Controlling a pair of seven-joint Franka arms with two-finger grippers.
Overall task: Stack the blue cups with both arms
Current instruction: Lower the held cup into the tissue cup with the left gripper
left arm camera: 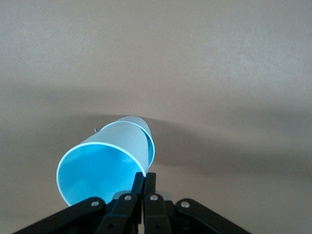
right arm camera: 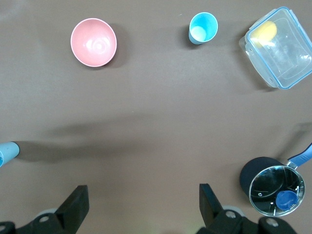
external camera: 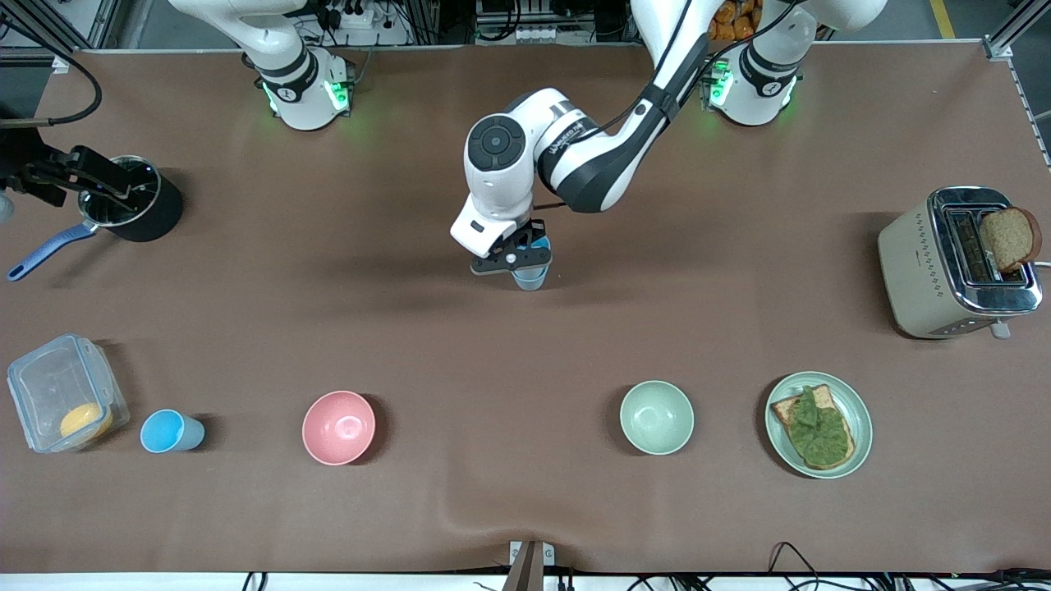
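My left gripper (external camera: pixel 513 261) is over the middle of the table, shut on the rim of a pale-blue cup (external camera: pixel 530 277). In the left wrist view the fingers (left arm camera: pixel 139 180) pinch the wall of this cup (left arm camera: pixel 105 165). Its lower end sits nested in a second pale-blue cup (left arm camera: pixel 148 139). I cannot tell whether the pair touches the table. My right gripper (right arm camera: pixel 142 192) is open and empty, high over the right arm's end of the table; it shows at the left edge of the front view. The nested cups show at the edge of the right wrist view (right arm camera: pixel 7 152).
A brighter blue cup (external camera: pixel 168 431) stands near the front edge beside a clear lidded box (external camera: pixel 61 394) and a pink bowl (external camera: pixel 338 427). A green bowl (external camera: pixel 657 417), a plate with toast (external camera: pixel 854 410), a toaster (external camera: pixel 952 263) and a black pot (external camera: pixel 135 205) are also there.
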